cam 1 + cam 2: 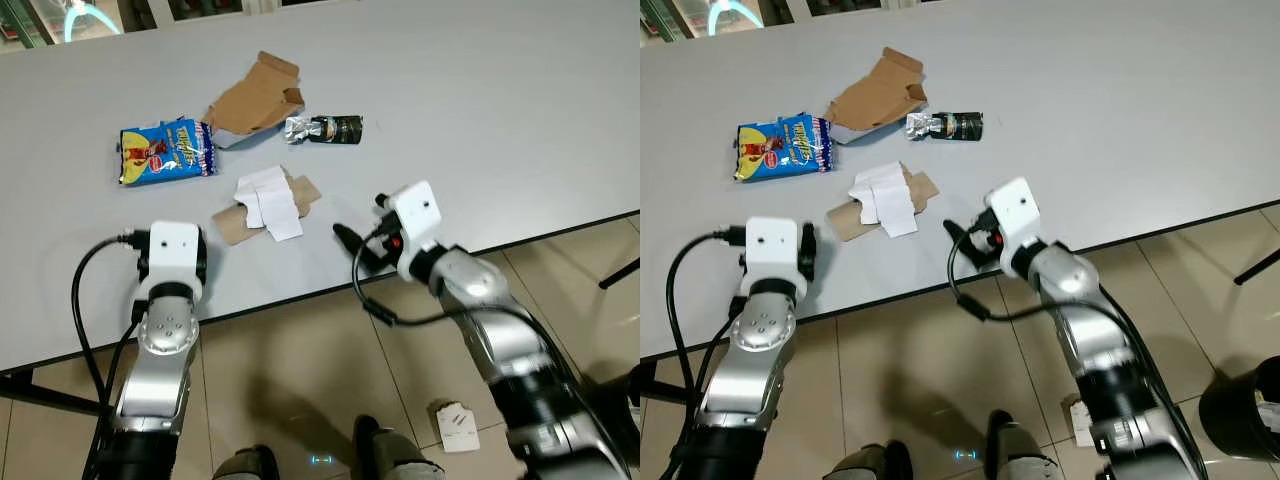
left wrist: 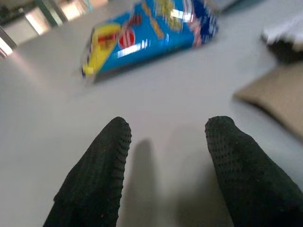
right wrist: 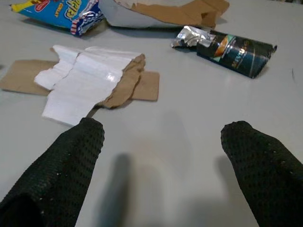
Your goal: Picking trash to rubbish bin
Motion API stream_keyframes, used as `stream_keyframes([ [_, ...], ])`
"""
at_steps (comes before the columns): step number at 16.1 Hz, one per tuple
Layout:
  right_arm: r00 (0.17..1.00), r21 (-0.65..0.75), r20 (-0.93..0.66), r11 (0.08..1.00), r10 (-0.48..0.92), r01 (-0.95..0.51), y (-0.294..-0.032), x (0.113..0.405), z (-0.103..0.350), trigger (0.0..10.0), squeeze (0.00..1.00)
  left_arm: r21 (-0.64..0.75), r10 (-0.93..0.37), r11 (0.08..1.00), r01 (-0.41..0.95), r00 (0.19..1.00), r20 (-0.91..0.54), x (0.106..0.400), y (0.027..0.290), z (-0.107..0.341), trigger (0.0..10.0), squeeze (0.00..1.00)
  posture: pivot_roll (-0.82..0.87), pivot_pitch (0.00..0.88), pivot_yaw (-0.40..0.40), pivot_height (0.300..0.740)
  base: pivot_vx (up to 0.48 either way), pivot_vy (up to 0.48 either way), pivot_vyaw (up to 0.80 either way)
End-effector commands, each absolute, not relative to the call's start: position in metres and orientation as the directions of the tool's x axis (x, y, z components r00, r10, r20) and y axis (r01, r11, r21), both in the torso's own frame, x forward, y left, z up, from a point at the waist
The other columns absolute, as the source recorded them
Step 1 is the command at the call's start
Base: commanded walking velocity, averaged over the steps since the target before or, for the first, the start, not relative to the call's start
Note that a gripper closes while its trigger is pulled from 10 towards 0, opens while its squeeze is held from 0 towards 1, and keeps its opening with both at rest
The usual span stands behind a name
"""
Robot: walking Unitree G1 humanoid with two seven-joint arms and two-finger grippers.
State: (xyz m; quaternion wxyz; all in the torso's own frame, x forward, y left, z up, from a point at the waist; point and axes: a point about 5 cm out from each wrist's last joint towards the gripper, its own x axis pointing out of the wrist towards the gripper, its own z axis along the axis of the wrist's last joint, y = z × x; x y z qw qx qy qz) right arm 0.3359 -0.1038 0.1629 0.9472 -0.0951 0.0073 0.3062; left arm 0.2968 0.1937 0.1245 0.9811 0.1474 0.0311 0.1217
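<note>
Trash lies on a grey table (image 1: pixel 480 120): a blue snack bag (image 1: pixel 167 150), a torn brown cardboard piece (image 1: pixel 255 97), a dark foil pouch (image 1: pixel 325 129), and a white paper on brown card (image 1: pixel 267 205). My left gripper (image 2: pixel 168 130) hovers low over the table near its front edge. It is open and empty, pointing at the snack bag (image 2: pixel 151 33). My right gripper (image 3: pixel 165 130) is also open and empty just above the table. It sits right of the white paper and card (image 3: pixel 90 85), with the foil pouch (image 3: pixel 232 47) beyond it. Its black fingers (image 1: pixel 347 240) show by the table edge.
The table's front edge (image 1: pixel 300 295) runs just behind both wrists. On the tiled floor lies a white carton scrap (image 1: pixel 457 425). A black bin (image 1: pixel 1243 405) stands at the lower right. A dark furniture leg (image 1: pixel 620 272) is at the right.
</note>
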Motion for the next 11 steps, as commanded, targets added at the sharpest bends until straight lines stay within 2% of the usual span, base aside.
stream_keyframes([
  [1,0.813,-0.186,-0.055,0.794,0.58,-0.579,-0.104,0.34,0.165,10.0,0.0,0.294,0.257,0.928,-0.228,0.964,-0.063,0.291,0.198,0.12,10.0,1.0,-0.08,0.256,0.032,0.74,0.0,0.0,0.0],
  [2,0.809,-0.191,-0.052,0.789,0.586,-0.584,-0.103,0.344,0.166,10.0,0.0,0.288,0.26,0.93,-0.228,0.963,-0.076,0.289,0.199,0.119,10.0,0.0,-0.07,0.259,0.032,0.74,0.0,0.0,0.0],
  [7,0.774,-0.207,-0.042,0.753,0.631,-0.625,-0.088,0.357,0.166,10.0,0.0,0.266,0.25,0.939,-0.216,0.963,-0.099,0.284,0.194,0.12,10.0,0.0,-0.05,0.28,0.032,0.74,0.0,0.0,0.0],
  [11,0.766,-0.217,-0.02,0.745,0.643,-0.631,-0.075,0.367,0.171,10.0,0.0,0.203,0.191,0.965,-0.166,0.975,-0.111,0.278,0.185,0.122,10.0,0.0,-0.03,0.287,0.026,0.74,0.0,0.0,0.0],
])
